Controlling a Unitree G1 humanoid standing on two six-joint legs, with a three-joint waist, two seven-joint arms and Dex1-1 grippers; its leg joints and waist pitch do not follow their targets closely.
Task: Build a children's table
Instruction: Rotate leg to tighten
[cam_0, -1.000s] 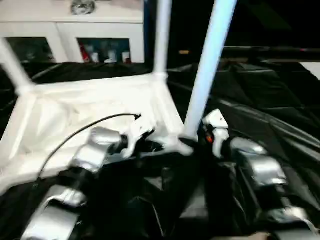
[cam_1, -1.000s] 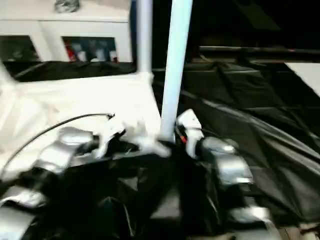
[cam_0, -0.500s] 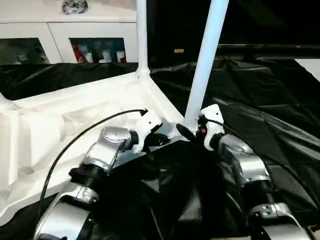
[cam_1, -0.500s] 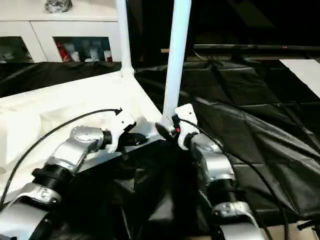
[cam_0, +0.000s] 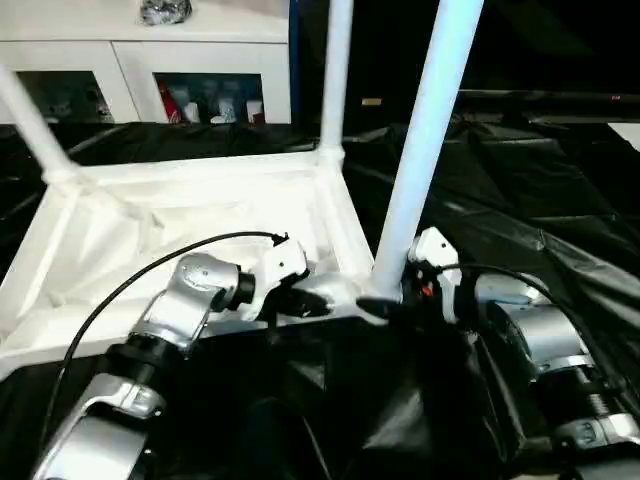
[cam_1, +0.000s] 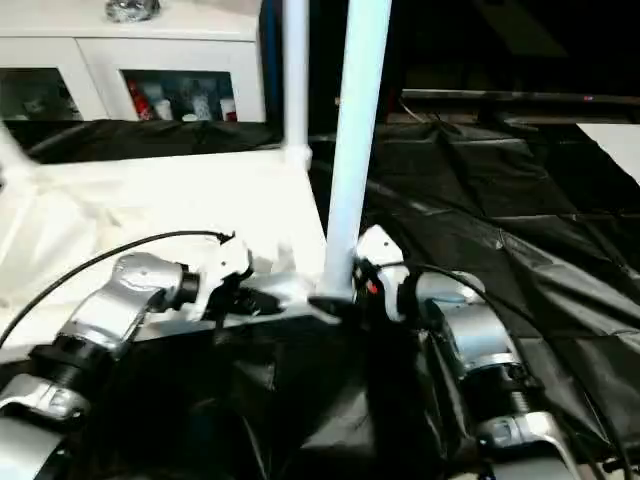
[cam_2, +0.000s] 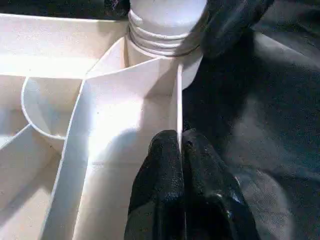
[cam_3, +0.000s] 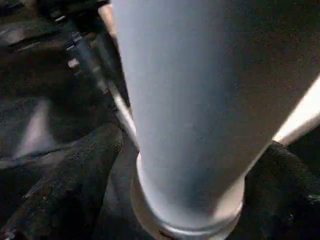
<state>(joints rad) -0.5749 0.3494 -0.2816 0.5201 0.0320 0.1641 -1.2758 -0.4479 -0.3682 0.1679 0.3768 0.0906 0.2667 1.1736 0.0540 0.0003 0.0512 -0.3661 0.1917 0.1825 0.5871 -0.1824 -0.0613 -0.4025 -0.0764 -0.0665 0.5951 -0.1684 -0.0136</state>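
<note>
1. Looking down from the left eye view, the tabletop (cam_0: 190, 225) lies underside up on the black sheet (cam_0: 560, 200) that covers the bench, with three legs rising from its corner sockets: the near leg (cam_0: 425, 140), a far one (cam_0: 335, 70) and another at the far left corner (cam_0: 30, 125). Judged by its thin ribbed plastic, the piece should be light and fairly stiff but smooth, so the rim walls and the leg bases look like the best places to take hold. The left claw (cam_0: 295, 300) sits at the near rim; the right claw (cam_0: 400, 300) stands at the foot of the near leg.

2. The right eye view shows the same layout, with a white cabinet (cam_1: 150, 60) behind.

3. The left wrist view has the left claw pinched shut on the thin rim wall (cam_2: 179, 100), both fingers (cam_2: 165, 165) pressed against it, just short of the threaded leg base (cam_2: 165, 30).

4. The right wrist view has the near leg between the right claw's fingers (cam_3: 70, 170), which stand wide to either side. Whether they press on it I cannot tell; the grip looks loose.
</note>
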